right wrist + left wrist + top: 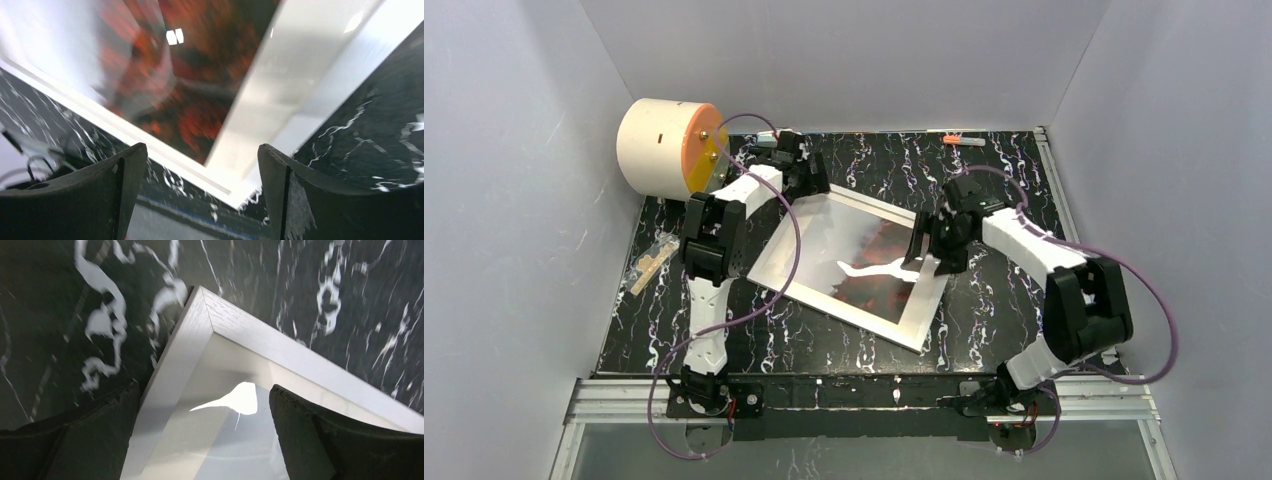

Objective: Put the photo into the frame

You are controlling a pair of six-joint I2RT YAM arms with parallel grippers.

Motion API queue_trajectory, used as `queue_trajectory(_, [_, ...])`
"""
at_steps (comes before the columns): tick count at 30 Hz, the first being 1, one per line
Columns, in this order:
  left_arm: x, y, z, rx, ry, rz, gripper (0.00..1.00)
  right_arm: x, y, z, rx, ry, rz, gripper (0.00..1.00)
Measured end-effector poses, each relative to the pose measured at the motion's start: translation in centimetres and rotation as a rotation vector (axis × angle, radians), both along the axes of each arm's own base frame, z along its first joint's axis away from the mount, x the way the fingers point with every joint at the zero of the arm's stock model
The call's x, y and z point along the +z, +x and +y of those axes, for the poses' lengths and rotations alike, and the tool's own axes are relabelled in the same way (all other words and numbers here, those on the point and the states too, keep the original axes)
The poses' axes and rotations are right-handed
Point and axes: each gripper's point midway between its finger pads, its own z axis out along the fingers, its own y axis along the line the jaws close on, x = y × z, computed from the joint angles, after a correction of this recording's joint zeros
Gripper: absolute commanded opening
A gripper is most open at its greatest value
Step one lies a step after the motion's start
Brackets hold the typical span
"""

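Left fingers (85,440) apart, only the frame (260,340) below; right fingers (90,200) apart, the photo (200,100) below

- Right gripper (200,150): two dark, rough-faced fingers (122,192) rising from the bottom edge, set wide apart, nothing between them
- Large white rectangular picture frame (345,55): lies flat and runs diagonally across the view, one corner pointing down into the gap between the fingers; broad white border along its right side
- Rectangular paper photo (190,95): inside the frame, dark red-orange with black patches, paling to blurred grey-white at upper left; two small bright light reflections on its surface
- Black marble-patterned table top (380,130): white veining, visible right and lower left of the frame
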Motion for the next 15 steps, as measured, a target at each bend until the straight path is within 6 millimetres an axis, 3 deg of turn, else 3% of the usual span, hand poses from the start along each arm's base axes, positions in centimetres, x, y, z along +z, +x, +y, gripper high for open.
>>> queue_trajectory(4, [0.0,-2.7,-0.9,-0.064,0.09,0.055,0.98,5.6,4.5,-0.6,-0.094,-0.033,-0.232,0.92])
queue_trajectory(7, [1.1,-4.1,-0.8,-0.099,0.146,0.077,0.98,7.7,6.5,-0.9,-0.131,-0.048,-0.32,0.92])
queue_trajectory(9, [2.8,-4.6,0.0,-0.1,0.175,0.069,0.98,7.9,7.9,-0.7,-0.136,-0.056,-0.338,0.92])
queue_trajectory(12, [6.6,-5.8,1.3,-0.082,0.188,0.029,0.98,7.0,11.9,0.5,-0.124,-0.062,-0.349,0.91])
queue_trajectory(15, [9.6,-8.9,2.6,-0.07,0.167,0.011,0.98,5.0,15.4,1.5,-0.118,-0.068,-0.341,0.91])
